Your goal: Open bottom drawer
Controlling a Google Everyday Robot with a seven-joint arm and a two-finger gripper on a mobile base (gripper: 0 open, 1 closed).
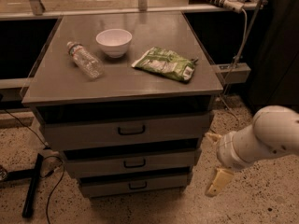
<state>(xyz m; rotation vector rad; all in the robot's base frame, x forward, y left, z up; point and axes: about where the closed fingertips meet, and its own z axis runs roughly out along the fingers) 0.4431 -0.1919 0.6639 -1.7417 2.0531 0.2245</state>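
Claw (pixel 209 164) hangs right of the cabinet (pixel 84 133) w/ fingers (pixel 217 180) apart, well off the bottom drawer (pixel 107 186) — lowest front, near the floor — so drop low, square to its black handle (pixel 138 185), close, pull straight out.

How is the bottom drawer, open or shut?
Shut: the bottom drawer sits pushed in; the gripper hangs to its right, apart.
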